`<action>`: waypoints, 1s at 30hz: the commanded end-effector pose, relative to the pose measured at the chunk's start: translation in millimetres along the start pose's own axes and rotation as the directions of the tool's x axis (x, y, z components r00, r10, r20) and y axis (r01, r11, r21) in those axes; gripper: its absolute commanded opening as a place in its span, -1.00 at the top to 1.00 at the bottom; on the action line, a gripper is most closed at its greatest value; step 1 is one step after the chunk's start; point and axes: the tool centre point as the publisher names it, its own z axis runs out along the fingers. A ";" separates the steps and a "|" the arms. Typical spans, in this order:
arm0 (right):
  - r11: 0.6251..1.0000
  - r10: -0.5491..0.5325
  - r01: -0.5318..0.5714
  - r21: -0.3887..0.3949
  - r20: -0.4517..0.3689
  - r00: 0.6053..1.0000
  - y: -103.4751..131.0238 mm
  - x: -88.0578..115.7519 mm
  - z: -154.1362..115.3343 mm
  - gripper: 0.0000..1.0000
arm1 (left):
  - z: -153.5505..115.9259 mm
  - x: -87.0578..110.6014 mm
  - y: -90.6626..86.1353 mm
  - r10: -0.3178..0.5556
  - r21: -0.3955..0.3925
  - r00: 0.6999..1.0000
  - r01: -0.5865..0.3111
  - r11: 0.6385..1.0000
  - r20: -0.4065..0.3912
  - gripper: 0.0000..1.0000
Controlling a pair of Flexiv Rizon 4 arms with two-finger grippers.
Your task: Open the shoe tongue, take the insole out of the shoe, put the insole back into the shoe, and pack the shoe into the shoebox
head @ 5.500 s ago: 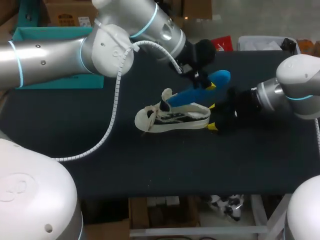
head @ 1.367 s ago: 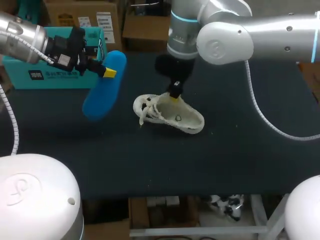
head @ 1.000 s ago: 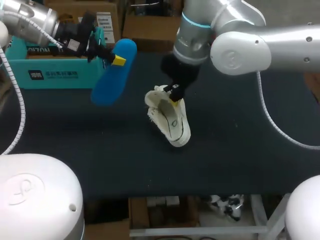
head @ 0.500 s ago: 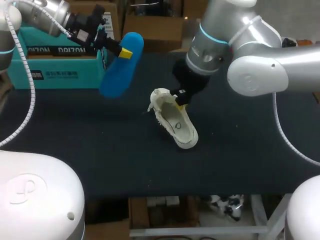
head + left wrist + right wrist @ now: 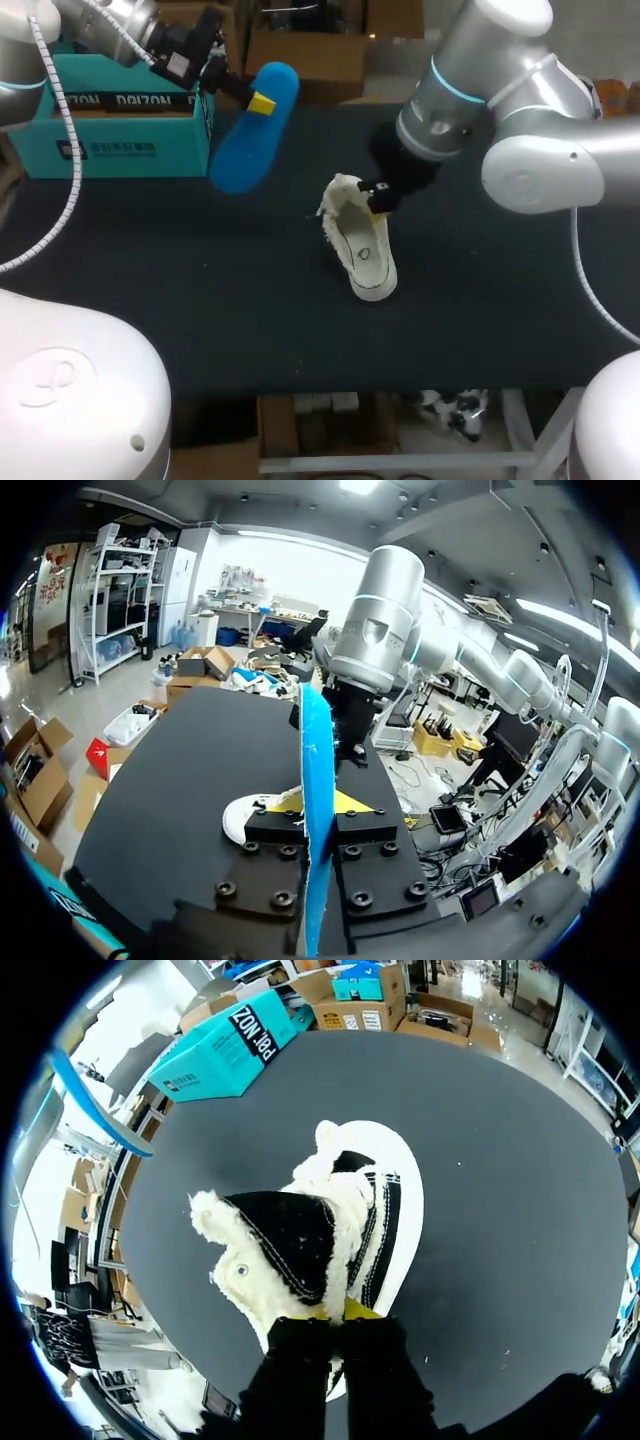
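Insole of blue foam point(image 5: 240, 160), clamped edge-on in the left claw point(image 5: 262, 102), hangs leftward of the white canvas shoe point(image 5: 362, 250), well apart. Right claw point(image 5: 378, 205) pinches the shoe's upper rim; the shoe's long axis runs away from that claw along the dark counter point(image 5: 200, 300).

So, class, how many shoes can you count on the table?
1: the white shoe lies mid-table, gripped at its edge by the right arm's fingers. Another could be hidden inside the teal shoebox.

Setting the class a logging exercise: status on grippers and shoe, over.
Left gripper shut on blue insole, aloft. Right gripper shut on shoe rim. Shoebox off to the left.
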 end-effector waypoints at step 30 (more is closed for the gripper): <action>0.997 0.021 -0.025 -0.075 -0.059 0.998 -4.9 -9.8 -40.0 -1.00 | 11.2 37.8 -34.0 0.021 0.002 0.995 -0.021 1.000 -0.093 1.00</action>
